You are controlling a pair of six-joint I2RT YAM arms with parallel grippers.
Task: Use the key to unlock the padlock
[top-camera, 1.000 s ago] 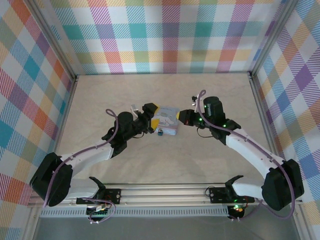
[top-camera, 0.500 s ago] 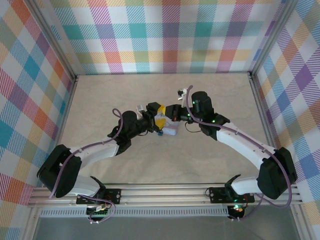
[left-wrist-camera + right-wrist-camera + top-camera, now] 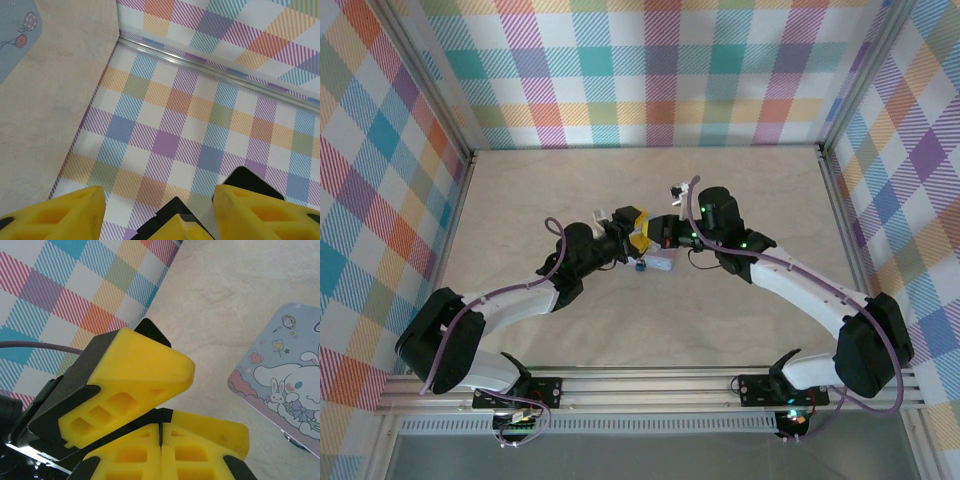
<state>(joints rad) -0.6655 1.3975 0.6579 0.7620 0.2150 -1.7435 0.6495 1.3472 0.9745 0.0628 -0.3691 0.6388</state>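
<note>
Fingers of left gripper stand apart w/ right gripper pinched together just betw. them (on key? can't tell), padlock mid-desk by tin near-left corner, so risk = grippers clashing, shoving padlock off.

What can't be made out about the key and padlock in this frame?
Key: right wrist view, right gripper fingers pressed together; whether they pinch it is unreadable.
Padlock: top view, a speck beside the tin; shackle state too small.
Tin: cut off by edges in both wrist views.
</note>
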